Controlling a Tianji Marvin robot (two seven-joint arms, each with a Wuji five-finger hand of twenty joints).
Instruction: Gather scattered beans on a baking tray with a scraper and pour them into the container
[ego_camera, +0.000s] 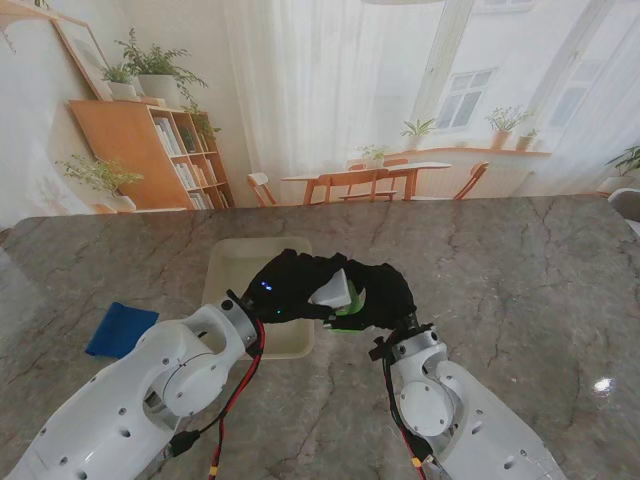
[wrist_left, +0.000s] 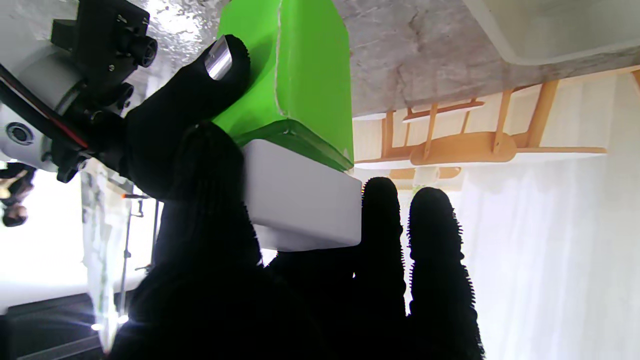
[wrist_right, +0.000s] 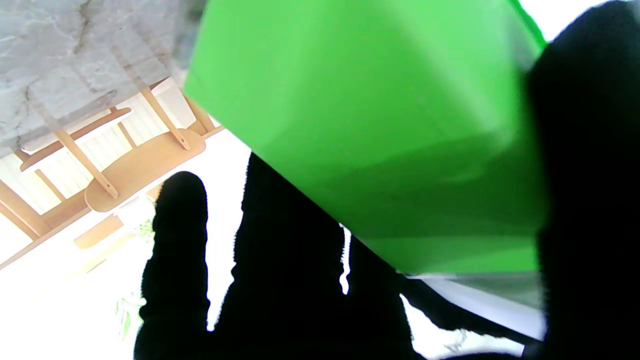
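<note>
On your far left a blue cloth (ego_camera: 121, 329) lies flat on the table (ego_camera: 520, 290), well apart from the rest. Next comes the tray (ego_camera: 232, 262), a pale shallow pan set square in front of you; part of its right side is hidden under the hands. You cannot make out any beans on it from the stand view, they are too small or covered.

Your left hand (ego_camera: 285, 288) hangs over the tray's right part, its fingers (wrist_left: 382, 220) curled round the white part against the green container. In the left wrist view the white part sits between thumb and fingers, touching both, so the hand is gripping it.

Your right hand (ego_camera: 385, 297) meets the left just beside the tray's right edge. Its thumb (wrist_left: 220, 75) presses on the green container, and in the right wrist view the container fills the space between the thumb and the other fingers (wrist_right: 280, 240). So both hands are at the one container, held off the table.

The container shows in every view.
</note>
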